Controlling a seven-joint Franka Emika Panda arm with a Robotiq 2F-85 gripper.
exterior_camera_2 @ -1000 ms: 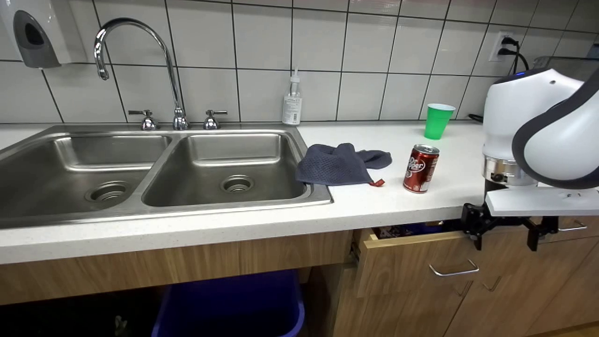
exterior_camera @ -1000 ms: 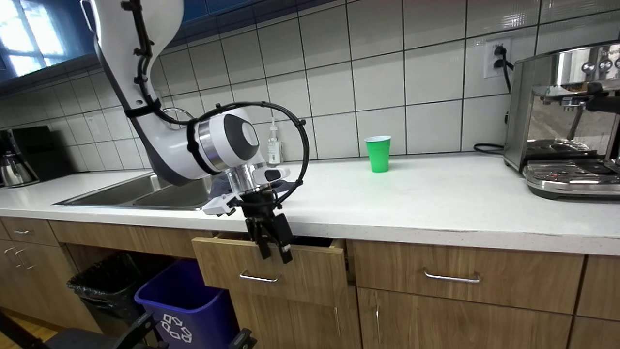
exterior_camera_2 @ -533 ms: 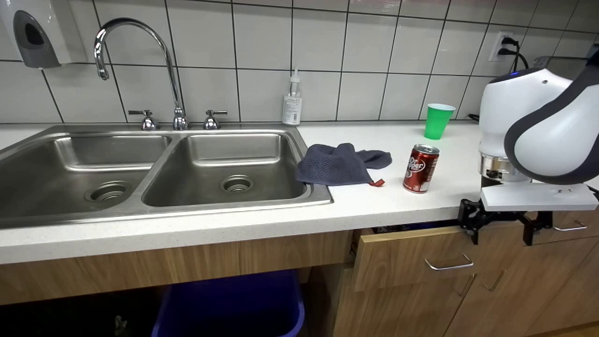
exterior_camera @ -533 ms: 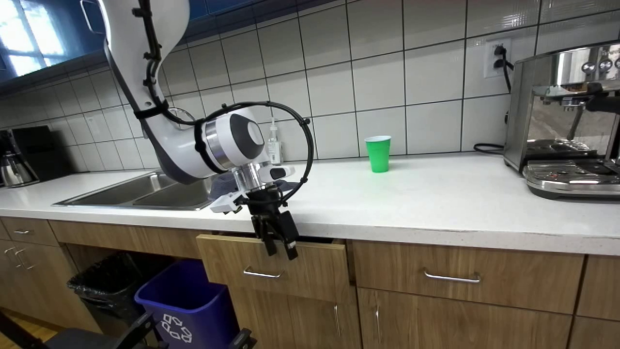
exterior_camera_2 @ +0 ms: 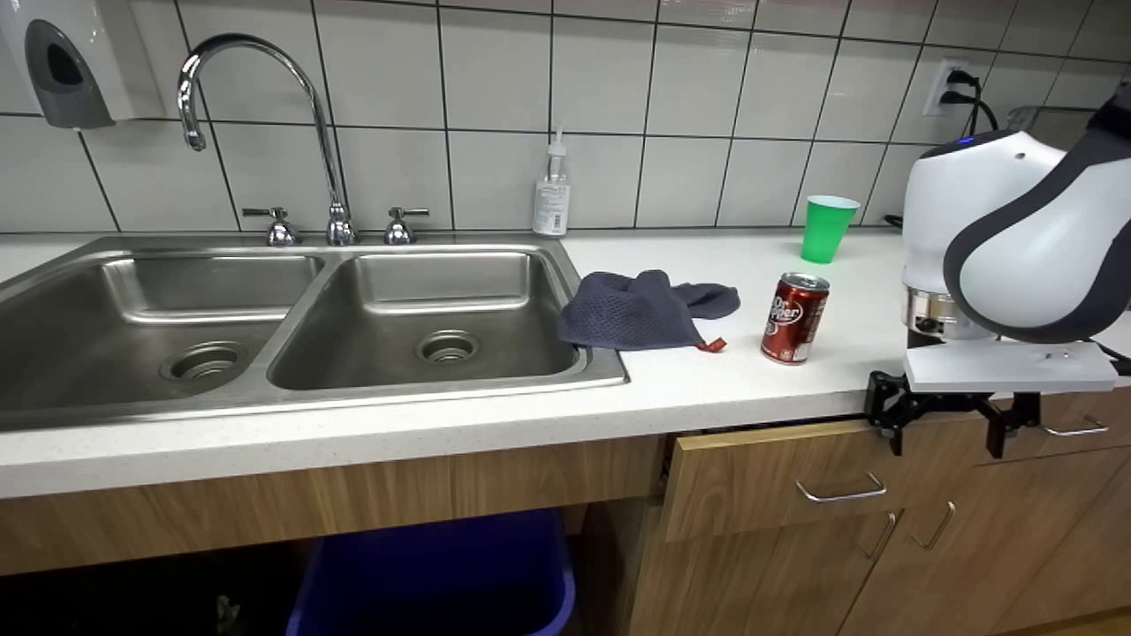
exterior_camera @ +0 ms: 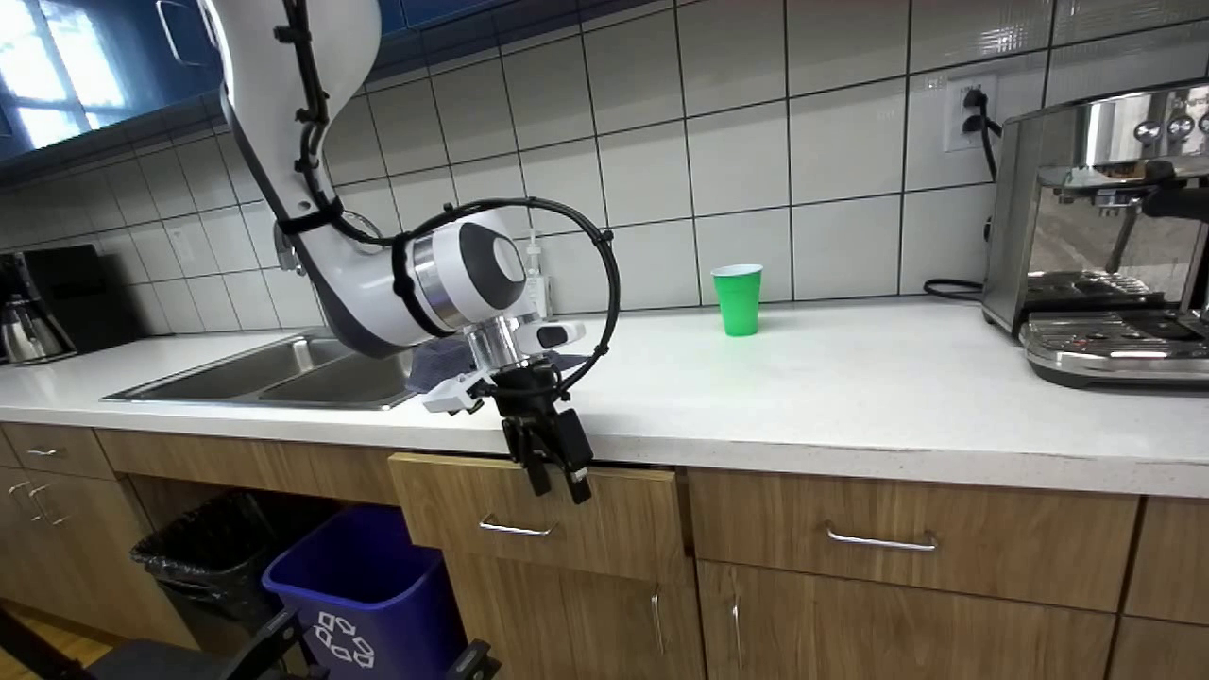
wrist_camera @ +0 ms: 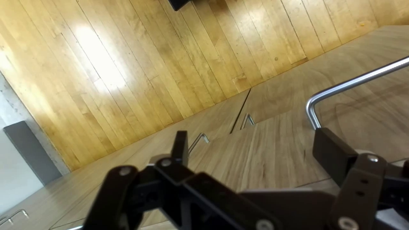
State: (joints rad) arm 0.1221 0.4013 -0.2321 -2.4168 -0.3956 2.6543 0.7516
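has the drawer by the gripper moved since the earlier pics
Yes: the drawer has slid inward. In an exterior view, the gap between its front and the fixed countertop has narrowed to a thin dark strip.

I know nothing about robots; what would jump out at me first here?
Probably the large white robot arm with dark trim, angled down past the white countertop, its black jaws spread apart by the front of a slightly open brown wooden drawer. Next comes the bright green tapered cup standing at the back of the countertop, and, in an exterior view, a dark red metal Dr Pepper can upright beside a blue-grey cloth.
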